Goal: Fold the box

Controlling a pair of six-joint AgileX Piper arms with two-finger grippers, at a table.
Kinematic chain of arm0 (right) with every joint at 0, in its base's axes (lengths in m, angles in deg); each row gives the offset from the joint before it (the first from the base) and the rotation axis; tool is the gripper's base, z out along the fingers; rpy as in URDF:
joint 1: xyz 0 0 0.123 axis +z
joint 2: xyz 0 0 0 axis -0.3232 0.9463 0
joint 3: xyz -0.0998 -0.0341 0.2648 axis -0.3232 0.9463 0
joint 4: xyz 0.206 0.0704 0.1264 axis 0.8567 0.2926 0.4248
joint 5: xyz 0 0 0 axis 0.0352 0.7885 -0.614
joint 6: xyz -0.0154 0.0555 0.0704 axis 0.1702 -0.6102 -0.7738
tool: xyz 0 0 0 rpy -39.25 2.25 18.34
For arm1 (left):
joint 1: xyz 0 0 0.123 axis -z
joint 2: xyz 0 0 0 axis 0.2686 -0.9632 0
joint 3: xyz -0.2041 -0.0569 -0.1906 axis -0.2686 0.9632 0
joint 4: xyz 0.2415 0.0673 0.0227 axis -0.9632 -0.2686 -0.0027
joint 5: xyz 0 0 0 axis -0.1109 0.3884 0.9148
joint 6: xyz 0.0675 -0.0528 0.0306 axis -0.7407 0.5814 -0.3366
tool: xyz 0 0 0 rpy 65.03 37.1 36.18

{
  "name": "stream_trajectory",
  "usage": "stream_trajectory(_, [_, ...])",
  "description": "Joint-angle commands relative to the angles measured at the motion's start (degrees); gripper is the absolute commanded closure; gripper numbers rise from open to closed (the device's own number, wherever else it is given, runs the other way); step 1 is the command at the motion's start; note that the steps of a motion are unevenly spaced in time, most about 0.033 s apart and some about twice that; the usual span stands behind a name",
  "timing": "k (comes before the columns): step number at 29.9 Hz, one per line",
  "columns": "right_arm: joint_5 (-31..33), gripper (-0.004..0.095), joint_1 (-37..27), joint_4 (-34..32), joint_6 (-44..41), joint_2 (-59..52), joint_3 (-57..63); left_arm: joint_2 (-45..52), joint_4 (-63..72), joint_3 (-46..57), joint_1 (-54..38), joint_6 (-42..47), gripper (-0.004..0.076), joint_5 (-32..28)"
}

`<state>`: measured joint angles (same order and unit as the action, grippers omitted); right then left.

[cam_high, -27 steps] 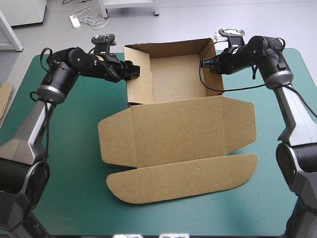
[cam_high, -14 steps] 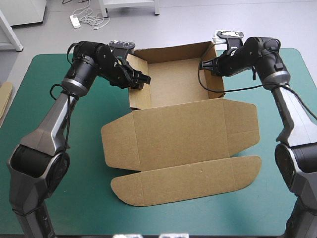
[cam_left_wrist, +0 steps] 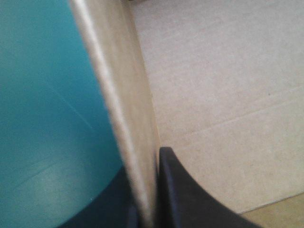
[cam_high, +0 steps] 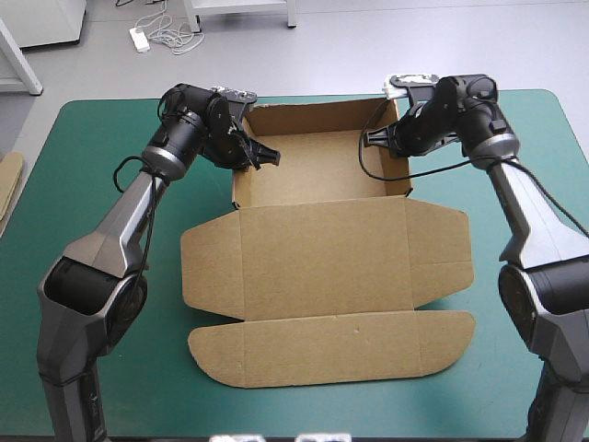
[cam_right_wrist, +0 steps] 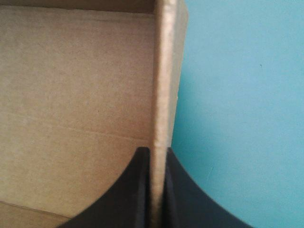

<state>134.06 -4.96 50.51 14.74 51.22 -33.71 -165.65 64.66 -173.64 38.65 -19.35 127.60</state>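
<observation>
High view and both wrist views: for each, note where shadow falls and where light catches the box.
High view: even light, only a thin soft shadow on the teal-green cover under the edges of the box. Left wrist view: the wall's top edge catches the light as a pale streak. Right wrist view: the same pale edge, the tray floor evenly lit.

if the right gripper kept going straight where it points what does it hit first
The right gripper is shut on the box wall; that wall meets it first, then probably the box floor, depth unclear.

More brown board point(cam_high: 7, 184) shows beside the teal-green table point(cam_high: 152, 396).
</observation>
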Motion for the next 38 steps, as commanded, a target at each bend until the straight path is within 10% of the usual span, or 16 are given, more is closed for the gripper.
stream_trajectory(1, [-0.51, 0.0907, 2.12, -2.11, 0.58, -1.73, -1.72, 2.65, -1.49, -1.86, 0.43, -1.29, 0.0732, 2.48])
stream_trajectory(38, [-0.32, 0.0907, 2.54, -8.77, -1.32, 5.60, -1.72, -7.80, -7.45, -0.84, 0.43, 0.47, 0.0732, 0.86])
